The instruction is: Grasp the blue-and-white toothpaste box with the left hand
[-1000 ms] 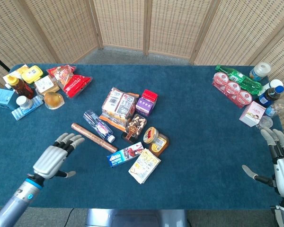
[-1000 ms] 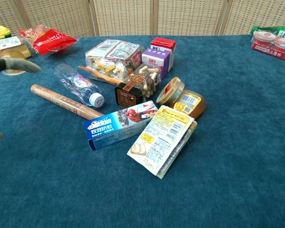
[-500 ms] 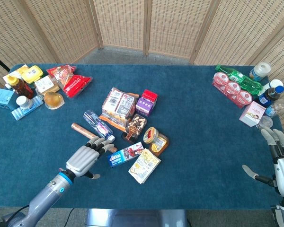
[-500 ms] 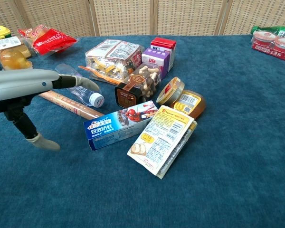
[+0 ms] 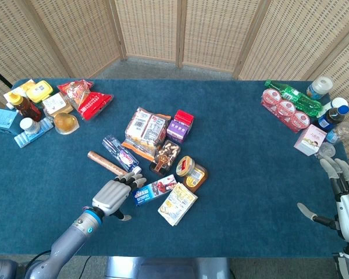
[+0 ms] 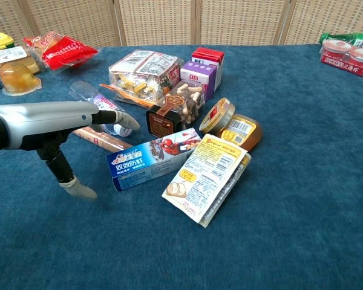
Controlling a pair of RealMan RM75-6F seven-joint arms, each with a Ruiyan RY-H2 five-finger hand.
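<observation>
The blue-and-white toothpaste box point(image 5: 155, 190) point(image 6: 152, 158) lies flat near the table's front middle, its long side running left to right. My left hand point(image 5: 115, 195) point(image 6: 51, 124) hovers just left of the box's left end, fingers spread and holding nothing, the thumb hanging down toward the cloth. My right hand point(image 5: 343, 197) stays at the far right edge, fingers apart and empty; the chest view does not show it.
A brown roll point(image 5: 106, 164) and a water bottle point(image 5: 121, 154) lie under and behind the left hand. A yellow packet point(image 6: 207, 177), a jar point(image 6: 228, 125), a chocolate box point(image 6: 170, 112) and snack packs point(image 6: 144, 72) crowd the toothpaste box. More groceries line both table ends.
My left hand has moved right across the table, from the open cloth at the left to right beside the toothpaste box's left end. The right hand has not moved.
</observation>
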